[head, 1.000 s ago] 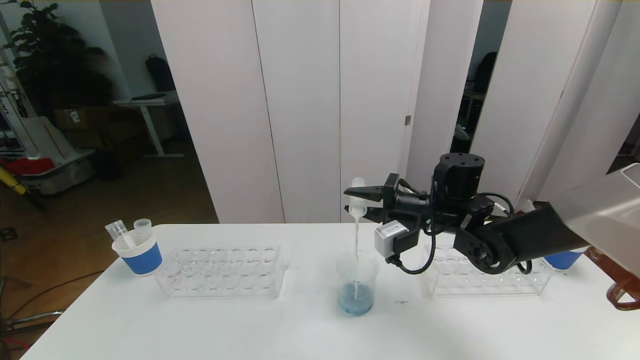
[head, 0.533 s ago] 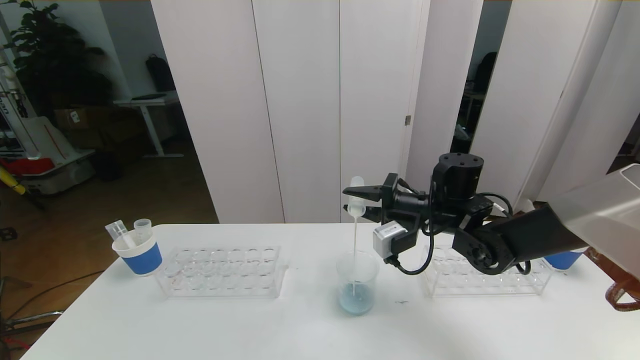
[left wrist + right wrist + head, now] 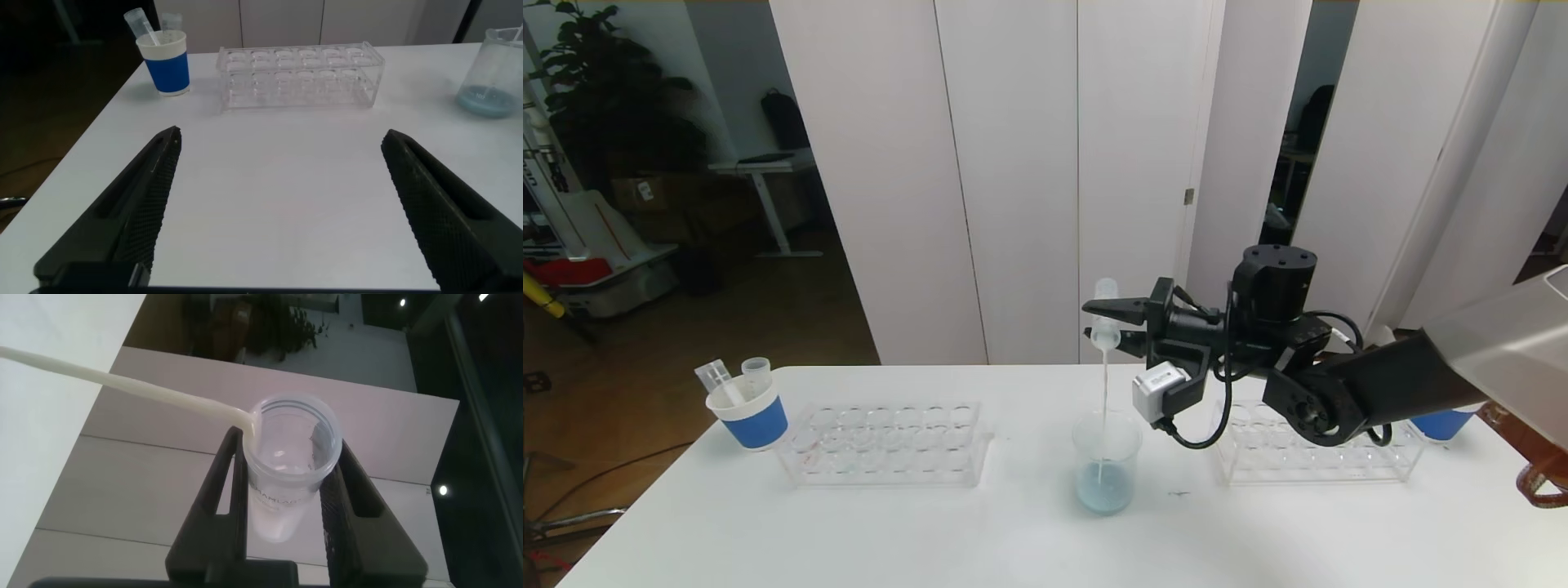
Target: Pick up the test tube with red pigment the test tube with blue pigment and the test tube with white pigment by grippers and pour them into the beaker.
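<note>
Your right gripper [image 3: 1104,321] is clamped on the test tube with white pigment [image 3: 1105,314], inverted high above the beaker [image 3: 1106,461]. A thin white stream [image 3: 1103,392] drops inside the rim, near centre, into pale blue liquid. The beaker stands alone mid-table between the left rack [image 3: 886,443] and right rack [image 3: 1311,453], well apart from both, with bare table in front of it. Your left gripper [image 3: 278,216] is low over the near-left table, jaws wide apart, holding nothing. A blue-banded cup [image 3: 749,412] with spent tubes sits at the far-left table edge.

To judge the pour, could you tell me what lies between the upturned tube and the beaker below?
In the head view, only a thin white stream runs from the tube in the right gripper down into the beaker.
</note>
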Controlling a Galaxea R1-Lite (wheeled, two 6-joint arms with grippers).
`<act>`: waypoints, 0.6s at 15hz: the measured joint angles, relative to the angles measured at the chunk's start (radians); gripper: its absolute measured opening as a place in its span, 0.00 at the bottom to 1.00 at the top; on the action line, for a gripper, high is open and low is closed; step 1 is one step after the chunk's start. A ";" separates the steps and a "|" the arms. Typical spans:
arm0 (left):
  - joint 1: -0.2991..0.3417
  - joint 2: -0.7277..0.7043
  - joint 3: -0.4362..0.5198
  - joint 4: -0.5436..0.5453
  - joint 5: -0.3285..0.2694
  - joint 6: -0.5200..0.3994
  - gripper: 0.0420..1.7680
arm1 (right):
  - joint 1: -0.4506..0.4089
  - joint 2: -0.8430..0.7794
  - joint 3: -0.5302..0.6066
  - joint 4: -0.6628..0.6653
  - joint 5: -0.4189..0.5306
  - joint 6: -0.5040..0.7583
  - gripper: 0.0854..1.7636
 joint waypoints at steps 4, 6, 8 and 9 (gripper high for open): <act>0.000 0.000 0.000 0.000 0.000 0.000 0.99 | 0.000 -0.003 -0.010 -0.016 0.002 -0.029 0.30; 0.000 0.000 0.000 0.000 0.000 0.000 0.99 | 0.001 -0.004 -0.010 -0.016 0.002 -0.034 0.30; 0.000 0.000 0.000 0.000 0.000 0.000 0.99 | 0.004 -0.004 -0.010 -0.017 0.002 -0.041 0.30; 0.000 0.000 0.000 0.000 0.000 0.000 0.99 | 0.004 -0.005 -0.010 -0.018 0.002 -0.042 0.30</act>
